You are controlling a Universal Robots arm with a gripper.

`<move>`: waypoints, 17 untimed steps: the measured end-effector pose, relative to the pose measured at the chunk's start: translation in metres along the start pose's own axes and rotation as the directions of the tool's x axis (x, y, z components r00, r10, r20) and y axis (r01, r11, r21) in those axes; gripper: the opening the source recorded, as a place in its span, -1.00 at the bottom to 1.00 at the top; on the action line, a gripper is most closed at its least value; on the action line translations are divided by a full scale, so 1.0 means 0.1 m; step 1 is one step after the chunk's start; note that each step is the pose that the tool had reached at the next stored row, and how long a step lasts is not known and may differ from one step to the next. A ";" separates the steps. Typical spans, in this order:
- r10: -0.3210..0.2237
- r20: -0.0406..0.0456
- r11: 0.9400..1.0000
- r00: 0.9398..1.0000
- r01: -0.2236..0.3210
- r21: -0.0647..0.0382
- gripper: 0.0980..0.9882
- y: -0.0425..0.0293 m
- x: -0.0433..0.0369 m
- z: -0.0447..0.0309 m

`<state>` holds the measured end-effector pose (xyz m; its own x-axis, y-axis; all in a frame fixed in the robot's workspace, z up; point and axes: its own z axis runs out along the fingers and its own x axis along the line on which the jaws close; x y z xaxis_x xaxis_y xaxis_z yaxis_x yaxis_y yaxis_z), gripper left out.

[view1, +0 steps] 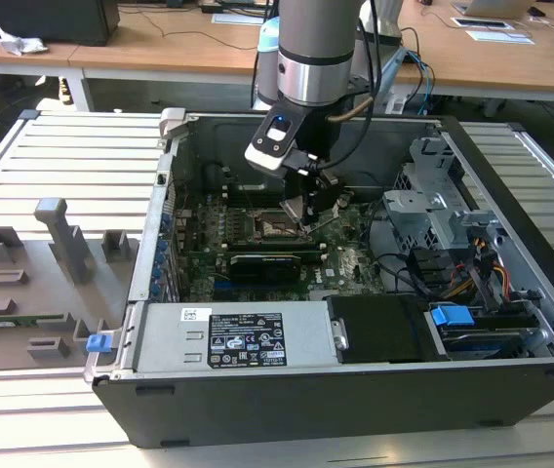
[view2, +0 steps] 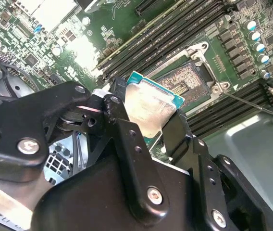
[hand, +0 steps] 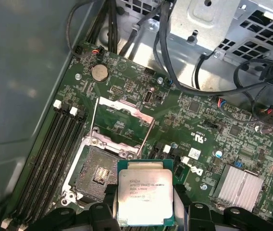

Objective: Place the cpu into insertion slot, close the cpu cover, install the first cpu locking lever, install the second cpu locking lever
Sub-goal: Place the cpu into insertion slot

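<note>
My gripper (hand: pixel 145 210) is shut on the cpu (hand: pixel 145 191), a flat silver-topped square chip pinched at two opposite edges by the black fingers (view2: pixel 118 118). The chip hangs above the green board, just beside the insertion slot (hand: pixel 97 172), whose dark pin field lies bare. In the second wrist view the cpu (view2: pixel 150 102) partly overlaps the insertion slot (view2: pixel 187 79). The cpu cover (hand: pixel 125 111), a silver frame plate, stands swung open beyond the slot. In the exterior view my gripper (view1: pixel 303 208) hovers at the right side of the slot (view1: pixel 273 226). A thin locking lever (view2: pixel 252 105) sticks out, unlatched.
The open computer case (view1: pixel 287 390) surrounds the board. Long black memory slots (hand: pixel 55 154) flank the socket. A finned heatsink (hand: pixel 240 185), black cable bundles (hand: pixel 175 62) and a metal drive cage (view1: pixel 433 210) sit close by. A grey fixture tray (view1: pixel 33 283) lies at the exterior view's left.
</note>
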<state>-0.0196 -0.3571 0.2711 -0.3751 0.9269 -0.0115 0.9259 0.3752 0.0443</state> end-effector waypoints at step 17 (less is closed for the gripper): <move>0.147 0.009 0.989 0.989 -0.147 0.002 0.00 0.000 0.000 0.002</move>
<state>-0.0196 -0.3570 0.2709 -0.2343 0.9721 -0.0136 0.9711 0.2346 0.0436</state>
